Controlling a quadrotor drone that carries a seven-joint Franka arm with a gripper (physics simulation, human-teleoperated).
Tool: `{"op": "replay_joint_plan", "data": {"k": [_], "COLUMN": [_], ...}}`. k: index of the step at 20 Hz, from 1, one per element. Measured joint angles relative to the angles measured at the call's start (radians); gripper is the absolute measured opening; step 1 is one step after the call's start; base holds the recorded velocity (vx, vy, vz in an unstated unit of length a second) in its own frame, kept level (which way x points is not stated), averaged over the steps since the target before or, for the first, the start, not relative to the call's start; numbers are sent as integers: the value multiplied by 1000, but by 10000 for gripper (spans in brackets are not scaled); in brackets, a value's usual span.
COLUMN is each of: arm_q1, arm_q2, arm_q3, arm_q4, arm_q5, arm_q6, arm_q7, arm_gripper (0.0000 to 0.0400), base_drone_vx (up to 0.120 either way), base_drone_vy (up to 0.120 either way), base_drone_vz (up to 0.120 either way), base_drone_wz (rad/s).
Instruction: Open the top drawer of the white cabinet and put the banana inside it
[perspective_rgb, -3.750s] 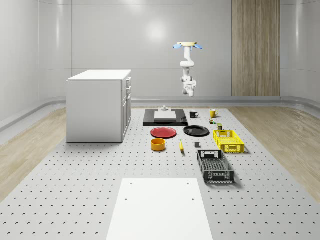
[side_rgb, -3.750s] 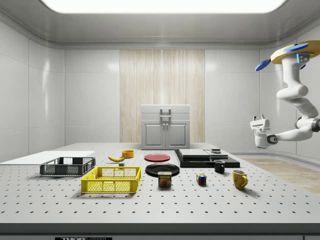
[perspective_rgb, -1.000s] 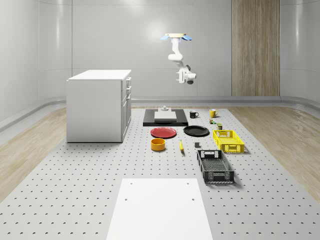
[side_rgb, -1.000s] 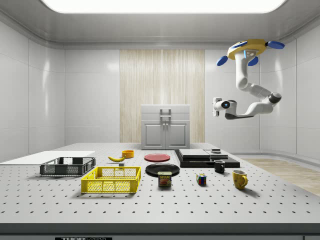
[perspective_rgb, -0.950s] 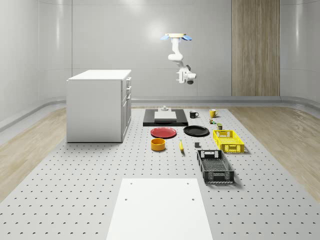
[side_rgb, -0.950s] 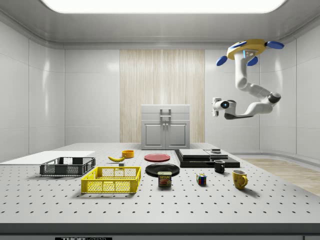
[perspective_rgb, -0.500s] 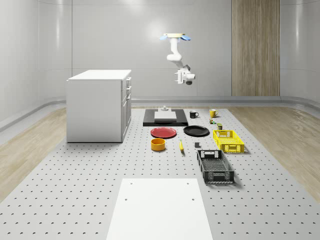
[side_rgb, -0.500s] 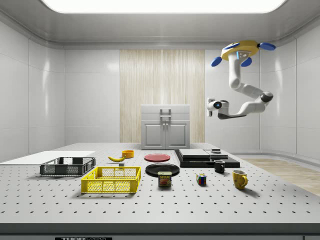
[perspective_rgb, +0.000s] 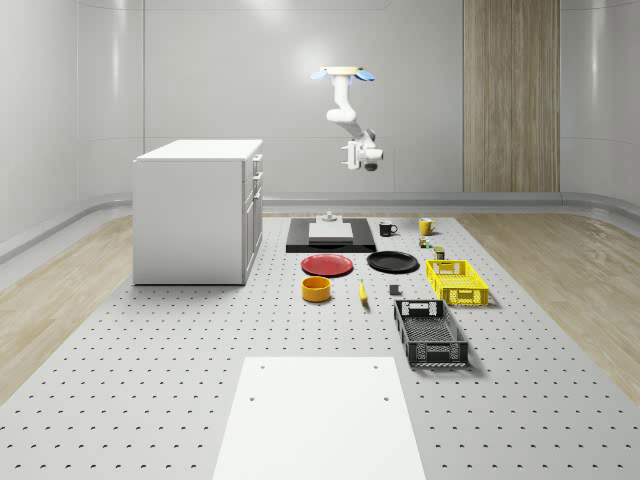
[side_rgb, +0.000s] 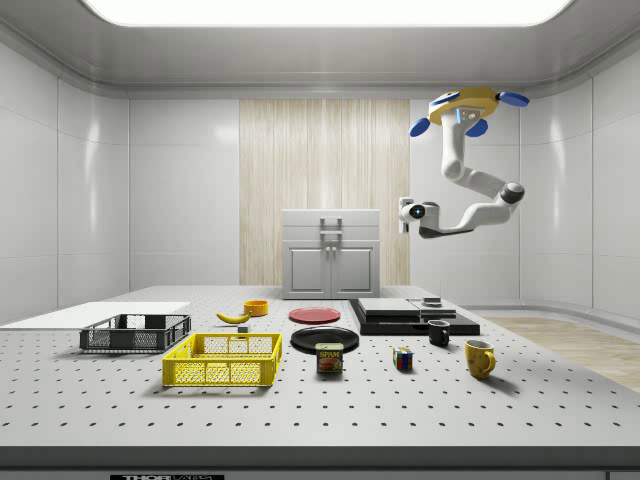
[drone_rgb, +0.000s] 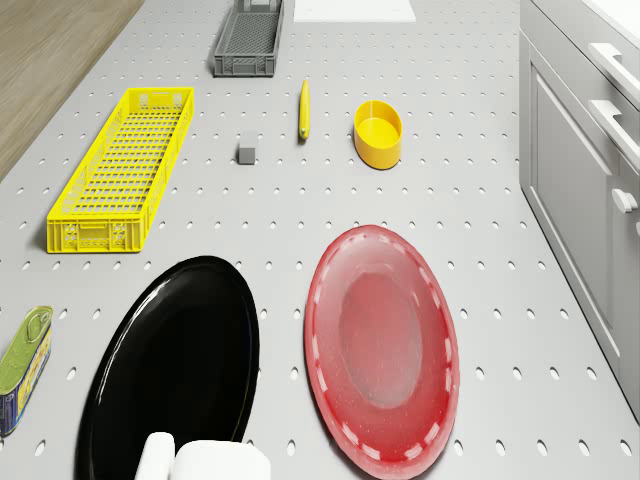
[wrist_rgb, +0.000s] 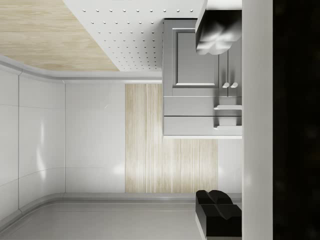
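The banana (perspective_rgb: 362, 291) (side_rgb: 233, 317) (drone_rgb: 304, 108) lies on the perforated table between a yellow bowl (perspective_rgb: 316, 289) and a small grey block. The white cabinet (perspective_rgb: 200, 210) (side_rgb: 331, 255) stands on the whole-scene view's left, with its top drawer (wrist_rgb: 195, 126) shut. The drone (perspective_rgb: 344, 72) (side_rgb: 468, 105) hovers high over the table's far end, near the black slab. My gripper (perspective_rgb: 352, 157) (side_rgb: 405, 213) (wrist_rgb: 212, 121) hangs in the air off the cabinet's front, level with its top and pointing at it. It is open and holds nothing.
A red plate (perspective_rgb: 328, 265) (drone_rgb: 380, 345) and a black plate (perspective_rgb: 392, 262) (drone_rgb: 170, 370) lie below the drone. Also on the table are a black slab (perspective_rgb: 330, 238), a yellow basket (perspective_rgb: 457, 281), a dark crate (perspective_rgb: 430, 333), a can (drone_rgb: 22, 365), mugs and a white sheet (perspective_rgb: 320, 420).
The drone and arm have drifted toward the cabinet. Since the earliest frames the arm has risen from hanging low to reaching out level. Nothing on the table has moved.
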Motion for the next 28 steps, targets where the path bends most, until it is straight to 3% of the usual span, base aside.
{"op": "replay_joint_plan", "data": {"k": [28], "arm_q1": [69], "arm_q2": [-74], "arm_q3": [-22], "arm_q4": [-10], "arm_q5": [-59], "arm_q6": [65], "arm_q7": [49], "arm_gripper": [400], "base_drone_vx": [120], "base_drone_vy": [-120], "base_drone_vz": [0], "base_drone_wz": [0]}}
